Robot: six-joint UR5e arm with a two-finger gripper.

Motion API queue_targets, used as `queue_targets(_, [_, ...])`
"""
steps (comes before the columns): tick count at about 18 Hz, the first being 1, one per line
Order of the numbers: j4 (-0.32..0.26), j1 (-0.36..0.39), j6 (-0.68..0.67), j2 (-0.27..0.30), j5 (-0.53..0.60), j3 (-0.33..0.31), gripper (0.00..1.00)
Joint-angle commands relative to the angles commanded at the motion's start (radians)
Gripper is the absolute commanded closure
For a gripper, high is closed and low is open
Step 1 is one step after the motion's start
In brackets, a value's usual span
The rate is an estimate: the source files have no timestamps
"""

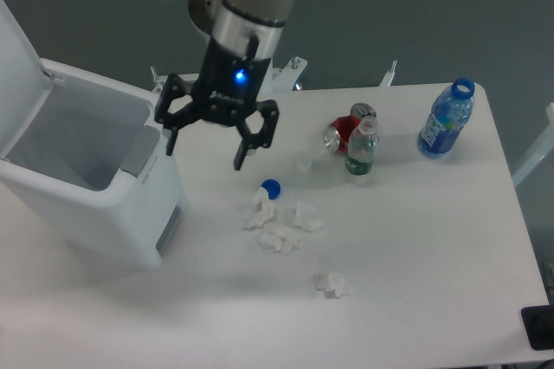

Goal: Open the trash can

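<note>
Now I see the trash can (104, 204) lid standing upright, my gripper (206, 142) spread wide, empty, just beside its grey-buttoned right rim.

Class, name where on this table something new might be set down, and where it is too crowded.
Free: the near edge of the table in front of the tissue scrap, and the strip between green bottle and blue bottle. Crowded: around the blue cap and tissue pile, beside the trash can.
</note>
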Motion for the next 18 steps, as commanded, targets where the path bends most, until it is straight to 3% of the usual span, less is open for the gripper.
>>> queue_targets(3, [0.005,0.025,0.113,-0.003,0.02,0.008,0.0])
queue_targets(9, [0.006,0.029,0.386,-0.011,0.175,0.011,0.0])
queue_targets(13, [0.005,0.016,0.662,-0.015,0.433,0.002,0.0])
queue_targets(18, [0.005,0.005,0.707,-0.02,0.472,0.003,0.0])
